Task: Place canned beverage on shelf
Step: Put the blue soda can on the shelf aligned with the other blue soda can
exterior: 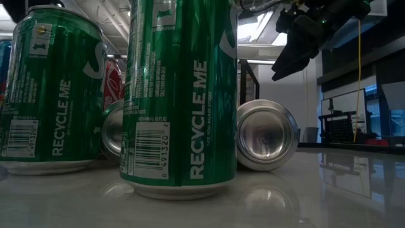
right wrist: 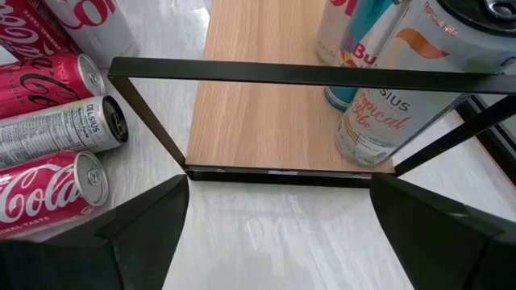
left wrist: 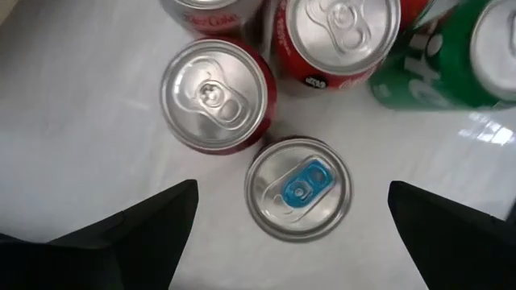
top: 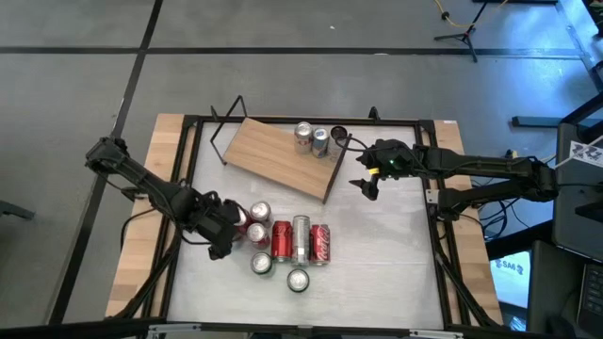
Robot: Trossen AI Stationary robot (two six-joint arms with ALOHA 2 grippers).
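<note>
Shelf (top: 273,155): light-brown wooden board, black wire supports

two black jointed arms (top: 151,184) with dark wedge-shaped fingers (left wrist: 137,234).

Robotics lab: grey tiled floor (top: 75,85) around a framed test table (top: 396,245), a tripod stand (top: 462,38), and monitors (exterior: 345,117) beyond its right edge.
</note>
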